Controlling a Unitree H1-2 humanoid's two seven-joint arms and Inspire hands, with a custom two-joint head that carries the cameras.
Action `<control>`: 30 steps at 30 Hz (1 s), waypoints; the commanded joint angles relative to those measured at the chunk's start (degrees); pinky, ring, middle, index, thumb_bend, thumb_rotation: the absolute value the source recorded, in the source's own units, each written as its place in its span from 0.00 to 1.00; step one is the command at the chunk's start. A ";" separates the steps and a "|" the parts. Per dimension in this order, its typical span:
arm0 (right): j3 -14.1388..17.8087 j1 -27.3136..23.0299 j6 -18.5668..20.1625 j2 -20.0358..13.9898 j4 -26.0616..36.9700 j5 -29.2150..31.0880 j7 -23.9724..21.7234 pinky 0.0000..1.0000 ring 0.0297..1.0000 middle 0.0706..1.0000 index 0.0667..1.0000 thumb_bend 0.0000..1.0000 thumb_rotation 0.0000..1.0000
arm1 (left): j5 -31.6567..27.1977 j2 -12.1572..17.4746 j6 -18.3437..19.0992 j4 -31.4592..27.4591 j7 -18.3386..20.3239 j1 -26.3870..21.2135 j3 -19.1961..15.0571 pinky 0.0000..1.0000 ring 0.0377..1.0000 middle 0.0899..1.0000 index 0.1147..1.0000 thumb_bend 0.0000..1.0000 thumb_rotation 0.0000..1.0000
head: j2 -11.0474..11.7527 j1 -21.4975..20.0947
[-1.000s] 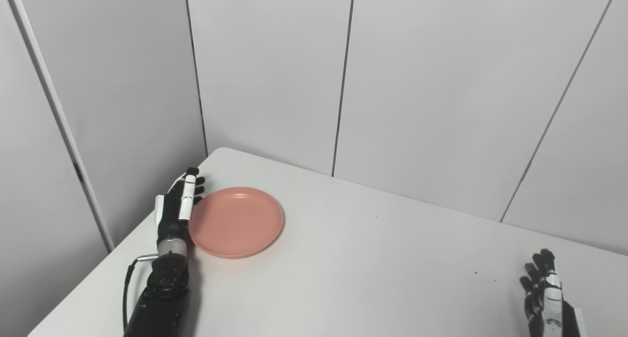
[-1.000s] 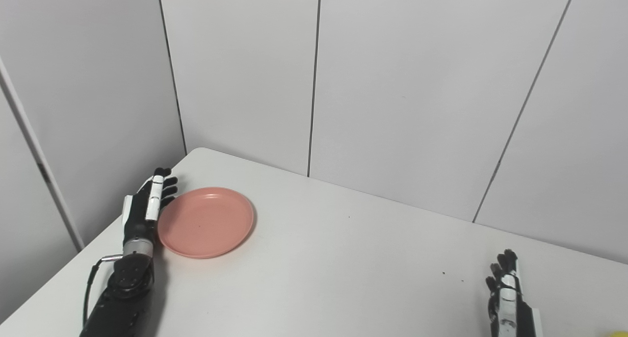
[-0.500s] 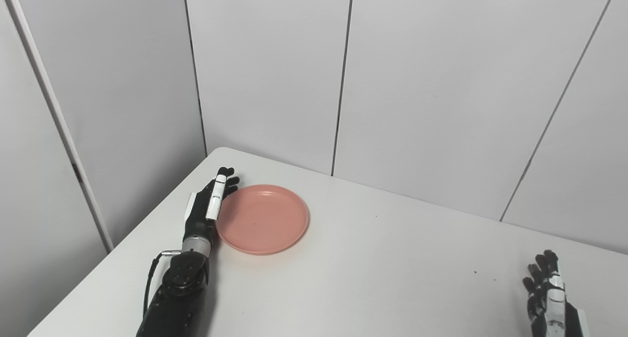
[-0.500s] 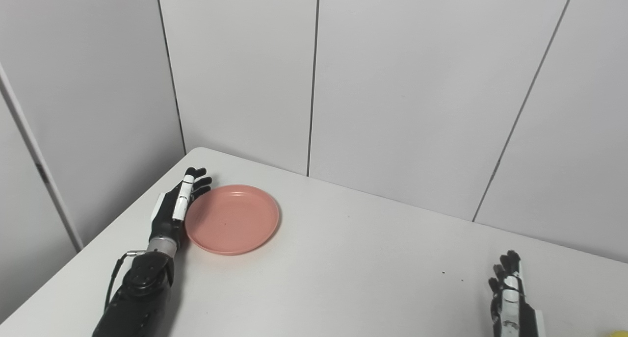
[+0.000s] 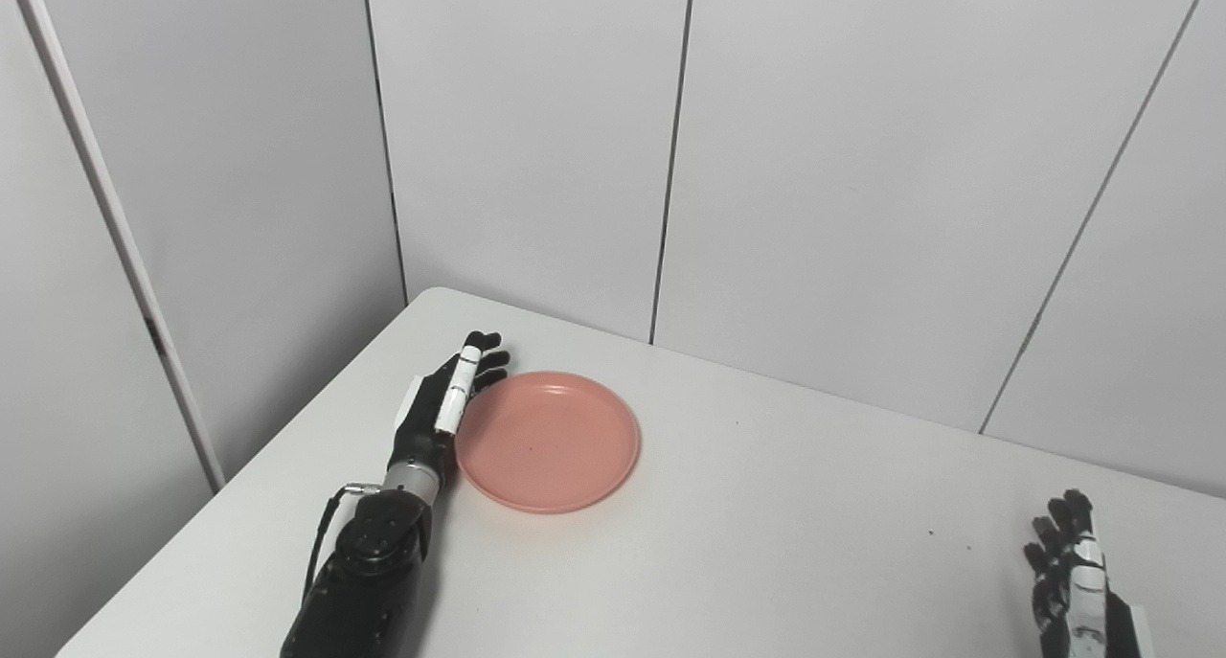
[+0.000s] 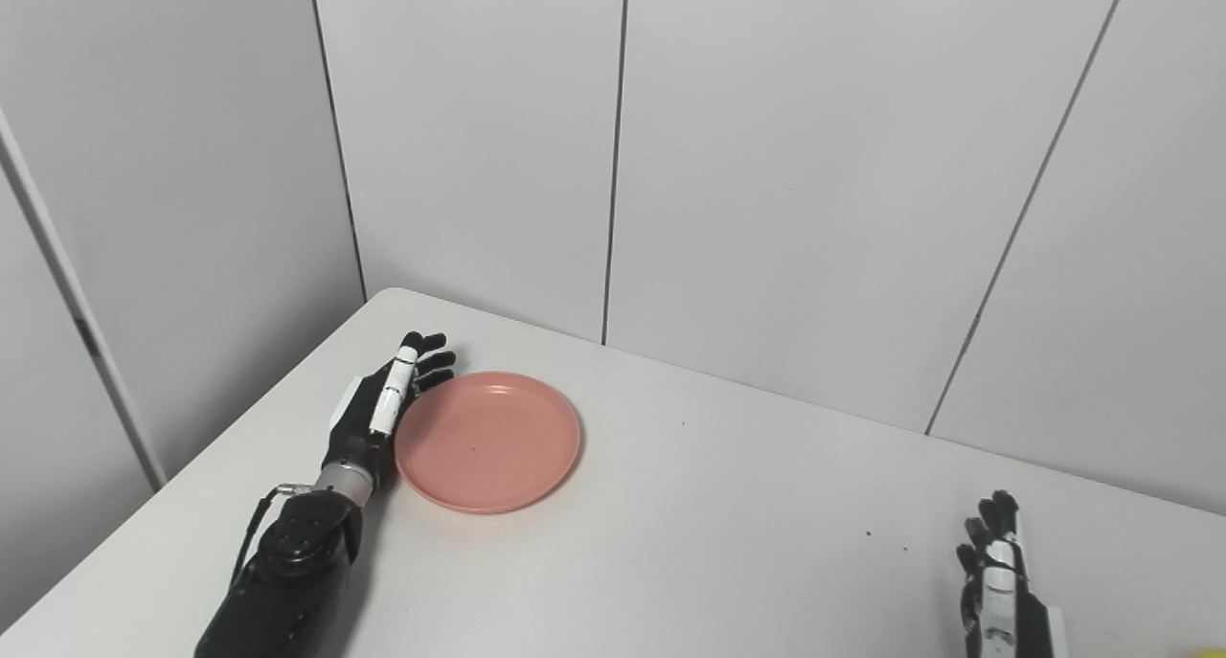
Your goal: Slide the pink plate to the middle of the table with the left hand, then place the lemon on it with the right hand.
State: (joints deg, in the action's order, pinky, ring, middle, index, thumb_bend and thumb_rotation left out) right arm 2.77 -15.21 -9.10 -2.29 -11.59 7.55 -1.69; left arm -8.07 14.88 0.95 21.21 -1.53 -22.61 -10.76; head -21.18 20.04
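Pink round plastic plate (image 5: 547,441): left of the white table's (image 5: 766,543) middle, left hand (image 5: 448,404) flat-fingered, grasping nothing, edge-on against its rim. Right hand (image 6: 996,581) idle, fingers extended. Risk: plate slipping past the fingertips if pushed off-centre.

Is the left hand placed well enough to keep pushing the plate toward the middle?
Probably yes. The left hand, fingers straight, lies flat against the left rim of the pink plate, and the bare table to the plate's right shows nothing in the way.

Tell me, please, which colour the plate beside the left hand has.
The plate is plain salmon pink, without pattern; the left eye view shows it best.
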 commanded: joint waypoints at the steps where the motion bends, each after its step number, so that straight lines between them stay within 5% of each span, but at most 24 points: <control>1: 0.19 0.80 -0.18 0.52 -0.29 0.15 -0.13 1.00 1.00 0.99 1.00 0.64 1.00 | 0.09 -0.42 -0.43 -1.35 1.56 -2.61 1.07 0.82 0.82 0.80 0.78 0.60 1.00 | -0.11 -0.18; 8: 0.13 0.66 -1.25 0.56 -1.12 -0.16 -0.21 1.00 0.99 0.99 1.00 0.64 1.00 | -0.51 -1.20 1.05 -1.81 4.09 -3.03 3.56 0.87 0.85 0.83 0.82 0.58 1.00 | -1.13 -2.23; 30: 0.41 0.11 -3.31 2.69 -2.78 -1.82 1.44 0.99 0.97 0.96 0.96 0.65 1.00 | -1.64 -10.12 -0.19 0.58 5.21 -3.90 6.18 0.86 0.85 0.83 0.81 0.58 1.00 | -4.78 -10.53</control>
State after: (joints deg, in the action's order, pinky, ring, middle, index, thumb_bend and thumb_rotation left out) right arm 3.27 -15.87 -9.77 -1.07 -12.92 5.72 -0.71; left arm -9.29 6.02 1.00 22.02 1.97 -24.75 -5.58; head -25.93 9.50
